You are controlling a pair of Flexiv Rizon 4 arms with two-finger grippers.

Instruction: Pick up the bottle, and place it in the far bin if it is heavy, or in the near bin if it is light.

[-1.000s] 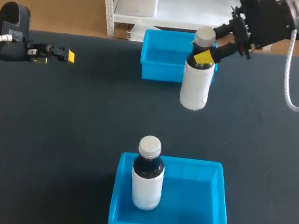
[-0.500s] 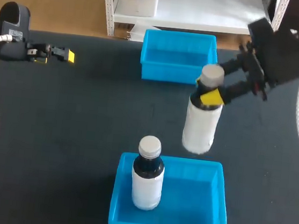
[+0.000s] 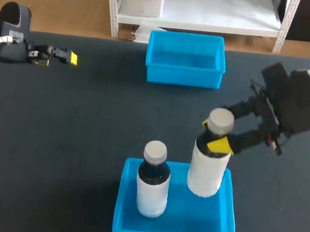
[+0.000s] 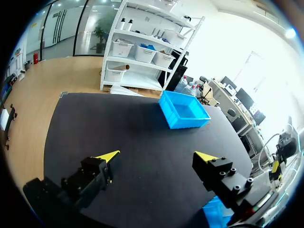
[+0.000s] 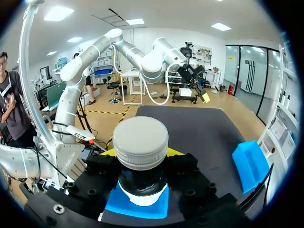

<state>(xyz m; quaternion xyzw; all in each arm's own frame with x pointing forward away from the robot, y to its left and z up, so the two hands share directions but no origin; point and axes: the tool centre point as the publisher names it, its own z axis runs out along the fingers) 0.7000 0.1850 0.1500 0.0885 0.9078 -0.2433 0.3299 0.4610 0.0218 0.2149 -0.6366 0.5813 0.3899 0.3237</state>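
Note:
A white bottle with a grey cap and dark neck hangs upright in my right gripper, shut on its neck, over the right part of the near blue bin. In the right wrist view the bottle's cap fills the space between the fingers of the right gripper. A second, similar bottle stands upright in the left part of the near bin. The far blue bin holds nothing. My left gripper is open at the far left of the table, with nothing between its fingers.
The black table stretches between the two bins. Ahead of my left gripper lies the far bin, and a corner of the near bin shows beside its right finger.
My right arm has carried the bottle from beside the far bin across the table to above the near bin's right side. The left arm has not moved.

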